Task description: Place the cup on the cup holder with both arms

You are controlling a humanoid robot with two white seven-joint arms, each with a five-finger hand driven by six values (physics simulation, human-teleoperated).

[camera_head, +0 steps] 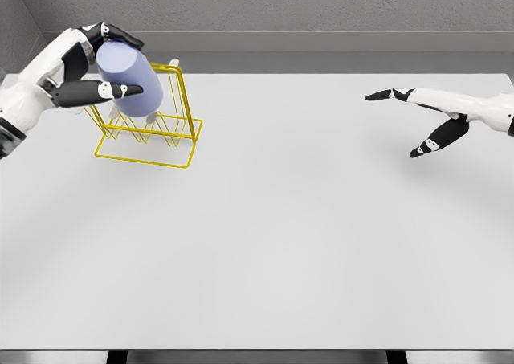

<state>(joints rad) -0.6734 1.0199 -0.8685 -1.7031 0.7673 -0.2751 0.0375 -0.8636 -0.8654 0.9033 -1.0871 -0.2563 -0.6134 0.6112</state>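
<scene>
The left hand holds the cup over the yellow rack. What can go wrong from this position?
1. The cup is tilted in the left hand right above the thin wire cup holder; it may miss the peg and slip off.
2. The holder looks light, so a push from the cup could shift or tip it.
3. The right hand is open and far away, so it cannot steady anything.

A big white table (321,243) filled most of the view. Behind it stood a plain gray wall (321,6). Another gray wall (14,26) met it in the left corner. The light was soft and even.
</scene>
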